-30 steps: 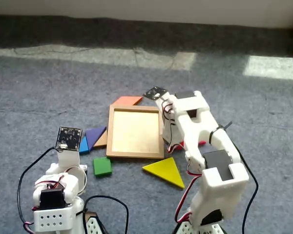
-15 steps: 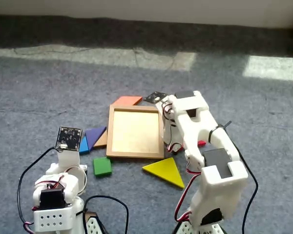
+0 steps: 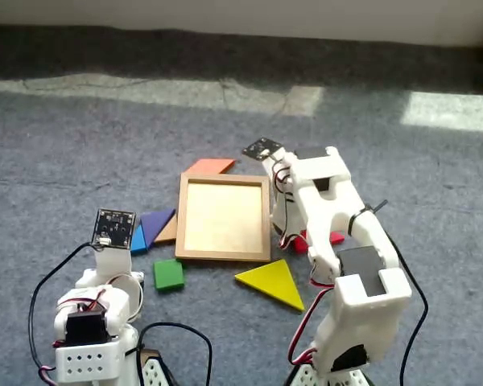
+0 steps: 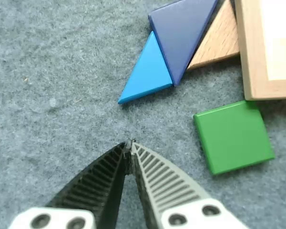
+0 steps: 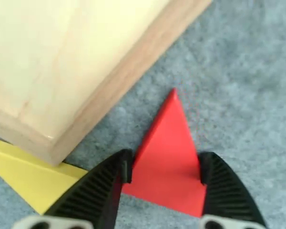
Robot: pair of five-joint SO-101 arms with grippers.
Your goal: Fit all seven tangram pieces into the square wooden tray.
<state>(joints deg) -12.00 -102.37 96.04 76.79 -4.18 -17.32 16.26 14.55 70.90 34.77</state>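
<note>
Item under inspection: red triangle (image 5: 168, 152), lying flat on the grey carpet (image 3: 80, 145) just outside the right-hand rim of the wooden tray (image 3: 224, 256), toward the tray corner nearer the arms' bases. None of the seven pieces is in the tray yet.

Right gripper (image 5: 164, 167): jaws partly open, one finger (image 5: 105, 186) on either side of the triangle's wide end. The fingers sit at or very close to the piece's edges. Contact cannot be confirmed, and the piece looks neither clamped nor lifted.

Governing relation: the triangle's apex points straight away from the claw, so its long axis runs in line with the gripper and at a slant to the tray rim beside it. The jaws would therefore close across the width of the piece. The tray lies to the robot's left of the piece. In my judgement, once gripped, the piece must clear the rim and travel left.

Nearer arm: the right, which stands directly over the piece. The left gripper (image 4: 129, 145) is fully closed and empty, over bare carpet on the left side of the tray, well apart from the red triangle.

Other pieces not yet placed:
- Yellow triangle (image 3: 274, 281), at the same tray corner, near the red one.
- Green square (image 4: 233, 136), by the opposite near corner.
- Dark blue triangle (image 4: 186, 28), light blue triangle (image 4: 148, 76) and plain wood piece (image 4: 219, 43), clustered at the left rim.
- Orange piece (image 3: 210, 166), behind the far rim
</note>
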